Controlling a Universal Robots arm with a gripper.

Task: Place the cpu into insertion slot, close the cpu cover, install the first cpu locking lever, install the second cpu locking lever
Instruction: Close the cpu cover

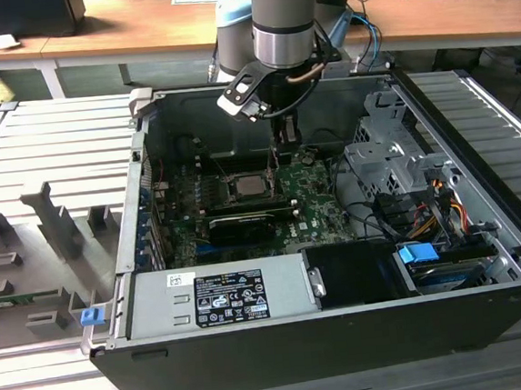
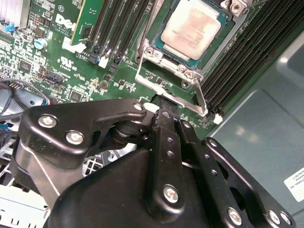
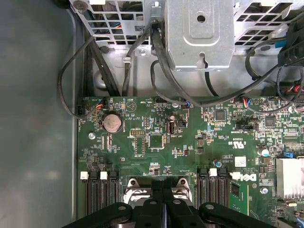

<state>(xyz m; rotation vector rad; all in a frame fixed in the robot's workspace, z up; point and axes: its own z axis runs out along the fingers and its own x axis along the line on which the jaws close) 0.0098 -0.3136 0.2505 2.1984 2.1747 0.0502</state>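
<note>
- One cpu [image 2: 190, 26] lies in the open socket, mid green motherboard [image 2: 71, 66].
- Claw [image 2: 164, 100] narrow, fingers together, tip at the raised cpu cover's edge.
- Bare grey case wall [image 2: 266, 128] lies just beyond, carrying a white printed label [image 2: 297, 183].

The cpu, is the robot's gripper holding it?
No, in the second wrist view the cpu lies flat in the open socket, and the gripper sits apart from it by the cover's edge.

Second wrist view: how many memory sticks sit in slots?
1: the green memory stick stands in its bank's slot farthest from the cpu; other visible slots look empty. The gripper covers some board; more may hide.
</note>
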